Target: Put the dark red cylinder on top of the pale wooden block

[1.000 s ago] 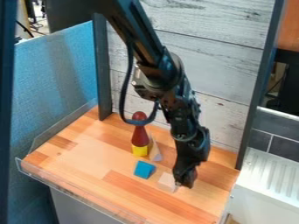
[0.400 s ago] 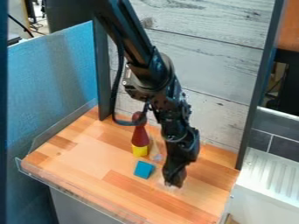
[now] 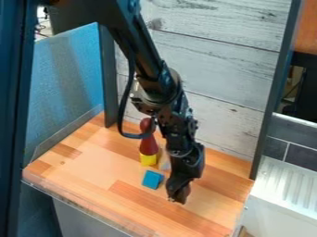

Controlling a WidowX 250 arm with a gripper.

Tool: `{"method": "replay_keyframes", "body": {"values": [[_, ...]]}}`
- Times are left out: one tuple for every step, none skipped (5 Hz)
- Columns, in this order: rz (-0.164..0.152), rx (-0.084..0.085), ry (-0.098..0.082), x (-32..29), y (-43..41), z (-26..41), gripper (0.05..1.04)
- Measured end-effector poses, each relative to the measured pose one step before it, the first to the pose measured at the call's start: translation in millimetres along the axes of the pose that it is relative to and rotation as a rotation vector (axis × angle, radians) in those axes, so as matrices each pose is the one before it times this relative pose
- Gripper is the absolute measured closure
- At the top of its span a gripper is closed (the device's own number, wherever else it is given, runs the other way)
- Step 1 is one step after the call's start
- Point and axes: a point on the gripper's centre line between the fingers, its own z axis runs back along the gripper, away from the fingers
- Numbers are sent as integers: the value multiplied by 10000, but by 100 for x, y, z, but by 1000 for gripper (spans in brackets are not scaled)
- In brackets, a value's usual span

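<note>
The gripper (image 3: pixel 178 197) hangs low over the wooden tabletop (image 3: pixel 105 171), at the front right of the blocks. Just left of its upper part lies a blue block (image 3: pixel 152 179), with a small gap between them. Behind that stands a yellow block (image 3: pixel 148 159) with a dark red pin-shaped piece (image 3: pixel 148 144) upright on top; the arm's cable crosses the red piece's upper part. A pale wooden wedge (image 3: pixel 163 161) is right beside the yellow block, partly hidden by the arm. What is between or under the gripper's tips is hidden.
A clear raised rim (image 3: pixel 80 206) runs along the table's front left edge. Whitewashed boards (image 3: pixel 217 60) form the wall behind, with dark posts at both sides. A blue panel (image 3: pixel 68 88) stands at the left, and a white ribbed surface (image 3: pixel 282 190) is at the right.
The gripper has shifted left and slightly toward the front. It now covers the spot where a small pale block stood beside it, and the arm hides more of the wedge.
</note>
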Motion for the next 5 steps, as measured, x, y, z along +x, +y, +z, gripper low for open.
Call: {"method": "replay_keyframes", "body": {"values": [[79, -4, 72, -132, -20, -335, 311], [88, 92, -5, 22, 356, 93, 311], [111, -1, 18, -29, 95, -123, 311], [49, 28, 2, 100, 204, -97, 267], [9, -68, 118, 278, -194, -202, 77]]}}
